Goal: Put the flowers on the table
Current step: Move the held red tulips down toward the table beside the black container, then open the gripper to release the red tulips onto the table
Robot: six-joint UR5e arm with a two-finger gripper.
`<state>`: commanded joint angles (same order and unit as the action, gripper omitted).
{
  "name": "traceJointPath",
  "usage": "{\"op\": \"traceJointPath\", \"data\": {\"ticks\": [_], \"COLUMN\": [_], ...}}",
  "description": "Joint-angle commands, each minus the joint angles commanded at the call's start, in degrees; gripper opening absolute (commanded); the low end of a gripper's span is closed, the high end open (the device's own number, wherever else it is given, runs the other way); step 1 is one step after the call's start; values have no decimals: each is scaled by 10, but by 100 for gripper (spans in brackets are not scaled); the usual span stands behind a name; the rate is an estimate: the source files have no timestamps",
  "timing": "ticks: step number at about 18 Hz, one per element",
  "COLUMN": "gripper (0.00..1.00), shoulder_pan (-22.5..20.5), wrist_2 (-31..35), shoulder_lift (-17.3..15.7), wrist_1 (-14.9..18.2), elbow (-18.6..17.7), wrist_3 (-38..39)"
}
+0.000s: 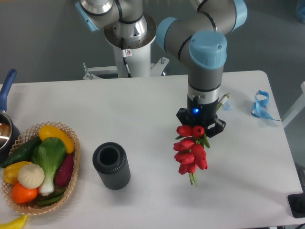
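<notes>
While the black two-finger gripper point(200, 125) pinches the bunch of red tulips with green stems point(190, 152) over the white matte tabletop point(143, 114), carrying looks underway; next, lowering and releasing them seems needed.

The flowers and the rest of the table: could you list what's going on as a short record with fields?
flowers: red tulips, hanging under the gripper
gripper state: jaws hidden, likely shut on the stems
table: white
dark cylinder vase: upright, empty, left of the flowers
basket: vegetables, far left
blue ribbon: right edge
task status: flowers not yet laid down
</notes>
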<state>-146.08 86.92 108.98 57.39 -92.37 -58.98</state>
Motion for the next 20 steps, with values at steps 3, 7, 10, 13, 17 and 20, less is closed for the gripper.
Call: {"op": "traceJointPath", "data": {"ticks": [3,7,10,13,17,20], "gripper": [6,6,7,57,100,100], "shoulder_pan": [10,15,15,19,24,23], "wrist_2": [-1,-5,-6,-7,-3,-2], "shoulder_lift": [27,33,33,42,46,35], "wrist_1": [-5,-25,-39,-72,-86,-88], "elbow": [4,-5,-18,-25,-26,-30], "wrist_3": [117,241,323,339,338,338]}}
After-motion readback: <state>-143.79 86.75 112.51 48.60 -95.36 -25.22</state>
